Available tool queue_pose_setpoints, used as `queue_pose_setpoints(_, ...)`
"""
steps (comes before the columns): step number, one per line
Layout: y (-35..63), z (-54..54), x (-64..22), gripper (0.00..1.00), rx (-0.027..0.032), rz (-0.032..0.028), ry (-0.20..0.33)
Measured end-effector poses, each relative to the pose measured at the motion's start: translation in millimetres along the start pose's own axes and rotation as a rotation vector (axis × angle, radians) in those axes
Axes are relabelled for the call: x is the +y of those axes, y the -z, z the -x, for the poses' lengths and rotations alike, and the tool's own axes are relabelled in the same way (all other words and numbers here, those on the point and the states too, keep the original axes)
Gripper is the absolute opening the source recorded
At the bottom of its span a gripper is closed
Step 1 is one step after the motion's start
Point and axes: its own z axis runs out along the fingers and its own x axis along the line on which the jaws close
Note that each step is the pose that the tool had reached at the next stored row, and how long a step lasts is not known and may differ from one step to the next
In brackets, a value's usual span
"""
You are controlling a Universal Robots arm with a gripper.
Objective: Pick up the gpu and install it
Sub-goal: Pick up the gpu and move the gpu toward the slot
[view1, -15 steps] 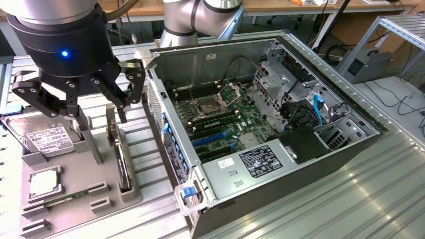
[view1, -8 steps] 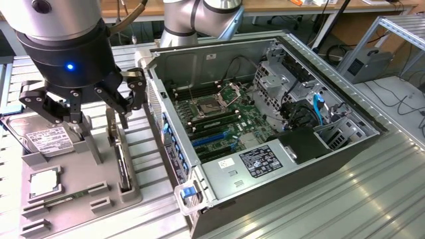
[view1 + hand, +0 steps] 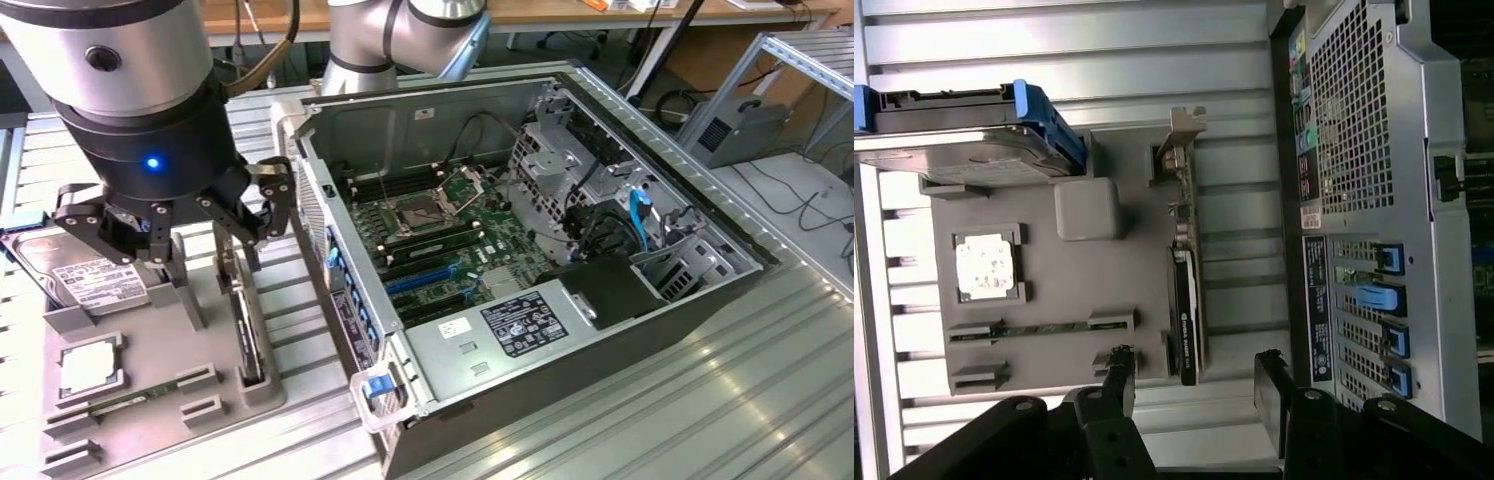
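The claw hangs wide open and empty over the gray holder tray, which carries a hard drive, CPU, memory stick and the gpu. The gpu stands on edge in its slot beside the open computer case, its long axis parallel to the case, bracket at the hard-drive end.

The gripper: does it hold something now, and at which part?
Nothing is held. The gripper stands open over the gpu in the grey holder.

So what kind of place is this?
Most likely a robotics lab or workshop: a robot arm stands over a grey tray of computer parts, beside an opened computer case, all on a slatted metal bench.
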Motion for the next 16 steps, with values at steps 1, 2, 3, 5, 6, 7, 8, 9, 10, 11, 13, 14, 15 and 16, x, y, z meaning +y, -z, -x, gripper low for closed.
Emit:
queue_pose_setpoints(1, -1.8, -0.1, 0.0, 0.60, 0.0000, 0.0000, 0.000)
queue_pose_setpoints(2, -3.4, -0.1, 0.1, 0.60, 0.0000, -0.0001, 0.000)
queue_pose_setpoints(3, -5.4, -0.2, 0.1, 0.60, 0.0000, -0.0001, 0.000)
queue_pose_setpoints(5, -9.5, -0.3, 0.1, 0.60, 0.0000, 0.0000, -0.001)
queue_pose_setpoints(6, -13.1, -0.4, 0.1, 0.60, 0.0000, -0.0001, -0.001)
queue_pose_setpoints(7, -15.8, -0.4, 0.1, 0.60, 0.0000, -0.0001, -0.001)
queue_pose_setpoints(8, -18.2, -0.4, 0.0, 0.60, -0.0001, -0.0001, -0.001)
queue_pose_setpoints(9, -19.9, -0.5, -0.1, 0.60, 0.0000, -0.0001, -0.001)
queue_pose_setpoints(10, -22.7, -0.6, -0.1, 0.60, -0.0001, -0.0001, -0.002)
queue_pose_setpoints(11, -25.1, -0.6, -0.2, 0.60, 0.0000, -0.0001, -0.002)
queue_pose_setpoints(13, -28.6, -0.7, -0.3, 0.60, 0.0000, -0.0002, -0.002)
queue_pose_setpoints(14, -30.3, -0.7, -0.4, 0.60, 0.0000, -0.0001, -0.002)
queue_pose_setpoints(15, -32.7, -0.8, -0.4, 0.60, 0.0000, -0.0002, -0.002)
queue_pose_setpoints(16, -34.6, -0.8, -0.5, 0.60, -0.0001, -0.0001, -0.002)
